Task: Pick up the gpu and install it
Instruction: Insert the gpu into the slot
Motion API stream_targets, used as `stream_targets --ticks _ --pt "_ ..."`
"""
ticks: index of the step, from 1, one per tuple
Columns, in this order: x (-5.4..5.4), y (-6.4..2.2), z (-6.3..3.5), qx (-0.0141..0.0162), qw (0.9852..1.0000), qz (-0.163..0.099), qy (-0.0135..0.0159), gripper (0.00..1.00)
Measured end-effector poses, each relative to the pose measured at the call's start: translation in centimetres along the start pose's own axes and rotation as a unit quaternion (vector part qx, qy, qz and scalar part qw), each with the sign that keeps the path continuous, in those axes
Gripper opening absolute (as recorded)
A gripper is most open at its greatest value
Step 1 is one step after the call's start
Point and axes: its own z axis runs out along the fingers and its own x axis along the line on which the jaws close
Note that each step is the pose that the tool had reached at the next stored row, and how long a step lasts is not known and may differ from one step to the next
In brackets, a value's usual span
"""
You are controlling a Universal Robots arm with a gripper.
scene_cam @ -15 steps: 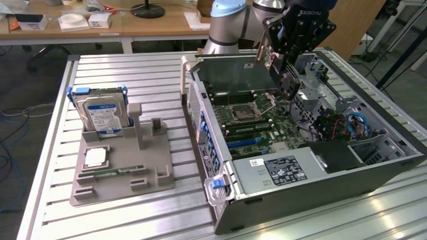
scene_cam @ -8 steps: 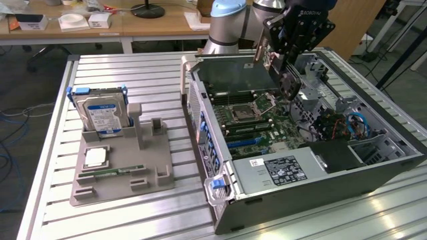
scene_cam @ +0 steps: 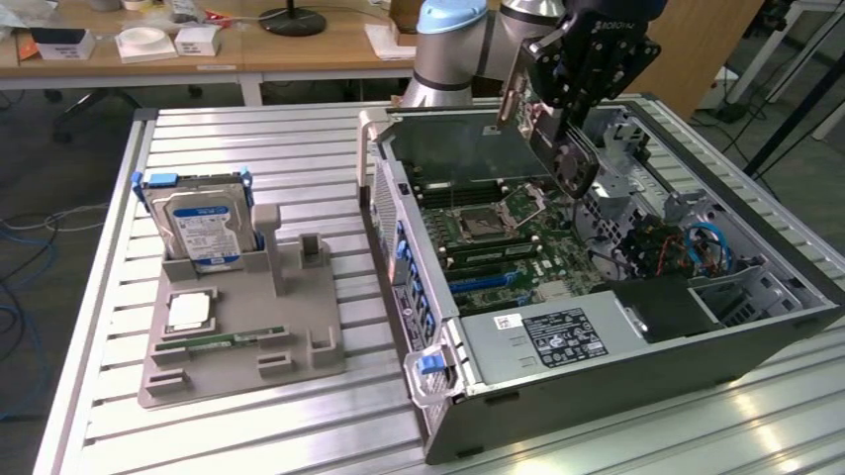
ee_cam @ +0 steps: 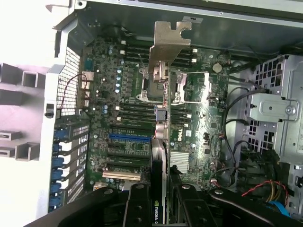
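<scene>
**Card held over the open case**

Exterior view: a slatted metal table [scene_cam: 264, 435] carries an open computer case [scene_cam: 568, 421] lying on its side, motherboard [scene_cam: 489, 237] facing up. Toward the exterior view's left a grey holder tray [scene_cam: 225, 371] bears an upright hard drive [scene_cam: 198, 228] and a flat memory stick [scene_cam: 212, 343]. Wooden desks [scene_cam: 304, 49] with a lamp base [scene_cam: 292, 20] stand behind the table. The gripper [scene_cam: 555, 114] hangs above the far part of the case. It is closed part-way onto the gpu [scene_cam: 571, 163], which is tilted and raised over the motherboard, clear of the tray. The arm's upper part is cut off by the picture's edge. The card's lower end overlaps the case interior, so how close it is to the board cannot be judged here.

Wrist view: the camera looks along the gpu [ee_cam: 161, 156], seen edge-on with its pale end bracket [ee_cam: 170, 42] farthest away. The black fingers [ee_cam: 137, 208] press on the card from both sides, with the gripper [ee_cam: 161, 196] at its near end. The motherboard [ee_cam: 123, 109] lies beyond. Neither face of the card is readable at this angle, and the near slots are partly hidden behind the fingers.
</scene>
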Motion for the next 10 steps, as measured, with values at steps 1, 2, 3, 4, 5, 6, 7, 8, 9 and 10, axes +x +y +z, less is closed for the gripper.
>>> stream_targets --ticks 1,2,3,4,5,6,7,8,9,10 --pt "0.0 0.0 0.0 -0.0001 1.0 -0.004 0.0002 0.26" --pt "0.0 0.0 0.0 -0.0002 1.0 -0.008 0.0003 0.26" --pt "0.0 0.0 0.0 -0.0002 0.9999 -0.012 0.0005 0.26" --pt "0.0 0.0 0.0 -0.0004 0.9999 -0.016 0.0006 0.26" --pt "0.0 0.0 0.0 -0.0005 0.9998 -0.02 0.0008 0.26" --pt "0.0 0.0 0.0 -0.0006 0.9997 -0.024 0.001 0.26" --pt "0.0 0.0 0.0 -0.0007 0.9996 -0.028 0.0011 0.26" --pt "0.0 0.0 0.0 -0.0008 0.9995 -0.032 0.0013 0.26" --pt "0.0 0.0 0.0 -0.0009 0.9993 -0.037 0.0015 0.26" --pt "0.0 0.0 0.0 -0.0009 0.9992 -0.041 0.0016 0.26"
